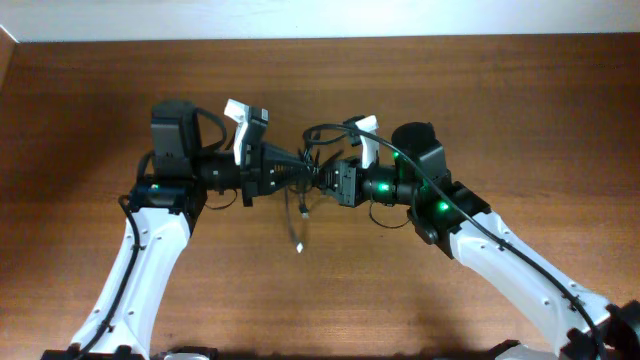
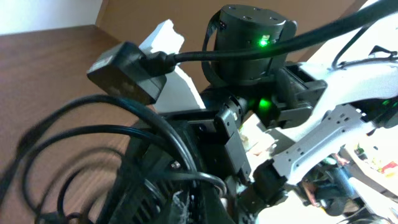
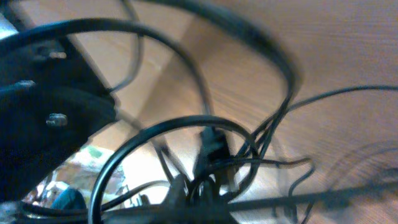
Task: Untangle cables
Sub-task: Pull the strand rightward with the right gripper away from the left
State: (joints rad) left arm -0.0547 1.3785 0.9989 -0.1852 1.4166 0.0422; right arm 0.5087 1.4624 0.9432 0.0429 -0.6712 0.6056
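Begins at the pinch itself. Shows the right claw (image 1: pixel 324 178) drawn narrow and clamped on the cables (image 3: pixel 186 127). Fills the right wrist view with thin black loops, crossed and doubled just ahead of the fingertips. Catches a small plug (image 3: pixel 213 146) in the middle of the knot.

Finds the left claw (image 1: pixel 294 172) likewise closed tight on the same bundle from the opposite side. Holds the tangle in the air, strung between the two claws at mid-table. Drops one loose strand (image 1: pixel 301 215) from the knot, ending in a pale connector (image 1: pixel 299 247) low over the brown tabletop (image 1: pixel 480 90).

Looks light and limp. Probably sags instead of holding a shape, springs back into old coils, and slips through a slack pinch on such a smooth jacket. Seems unlikely to snap under a gentle pull. Risks cinching the knot under a hard one, though, and straining the joint between cord and plug.

Suggests taking hold on bare cord just beside a crossing, never on a plug. Favours the hanging strand as the best handle: grip near the free end, then feed the connector back through the loops one at a time. Calls for spreading the claws apart slowly and watching for a tightening knot.
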